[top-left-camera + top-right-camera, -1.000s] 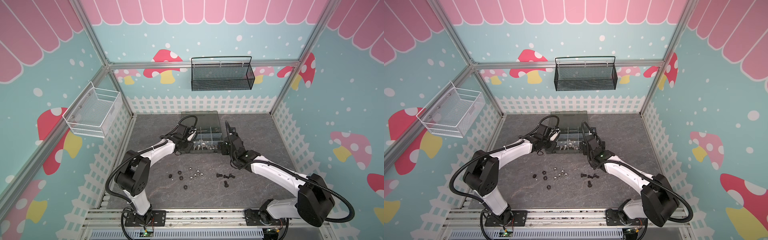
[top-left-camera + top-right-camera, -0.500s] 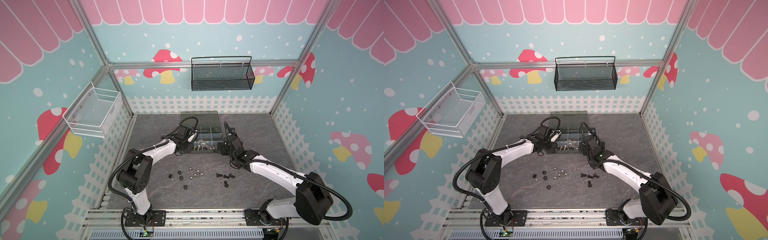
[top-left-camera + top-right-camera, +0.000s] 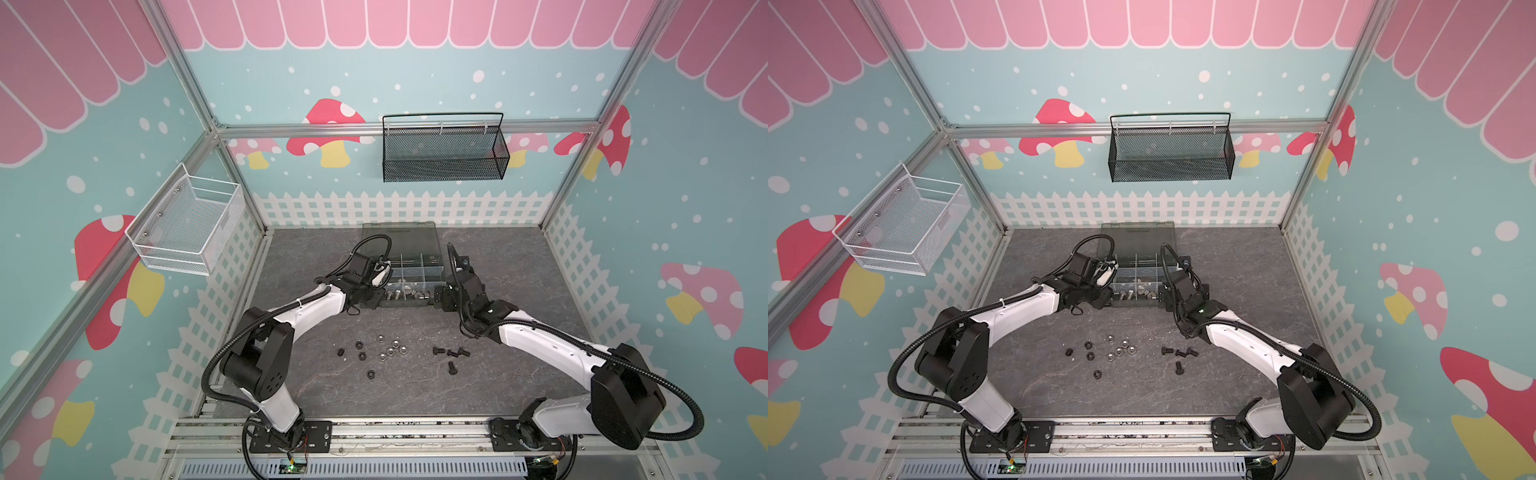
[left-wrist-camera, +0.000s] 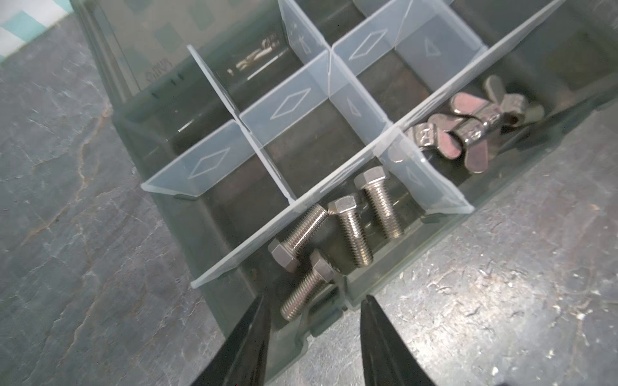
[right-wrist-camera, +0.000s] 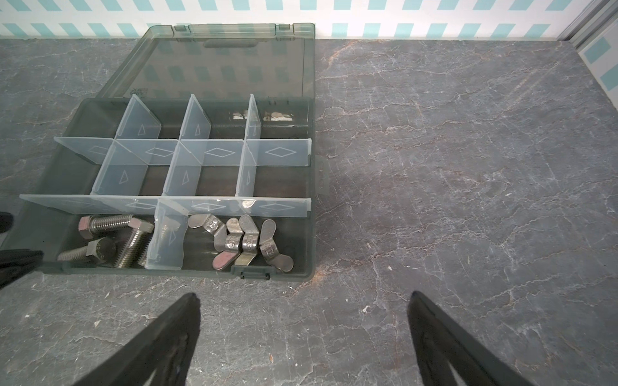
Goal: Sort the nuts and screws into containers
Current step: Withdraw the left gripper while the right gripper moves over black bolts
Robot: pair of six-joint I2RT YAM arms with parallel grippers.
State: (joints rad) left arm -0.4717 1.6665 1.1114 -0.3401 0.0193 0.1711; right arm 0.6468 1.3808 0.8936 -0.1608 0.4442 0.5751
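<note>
The dark grey organiser case (image 3: 415, 305) (image 3: 1138, 306) stands open at the back middle, its containers split by light dividers. In the left wrist view my left gripper (image 4: 316, 297) hangs open over the near left compartment by the case wall (image 4: 200, 254). Several silver screws (image 4: 351, 230) lie there, one (image 4: 306, 290) just under the fingertips and not held. Silver wing nuts (image 4: 468, 133) (image 5: 247, 244) fill the compartment beside it. My right gripper (image 5: 303, 294) is wide open and empty over bare table at the case's near right corner. Loose nuts (image 3: 390, 351) and black screws (image 3: 451, 353) lie on the table in front.
The smoky lid (image 3: 399, 237) lies folded back behind the case. A black mesh basket (image 3: 442, 153) hangs on the back wall and a white wire basket (image 3: 187, 224) on the left wall. A white picket fence print rings the grey table.
My left gripper has opened over the near left compartment. Both arms have stayed almost where they were.
</note>
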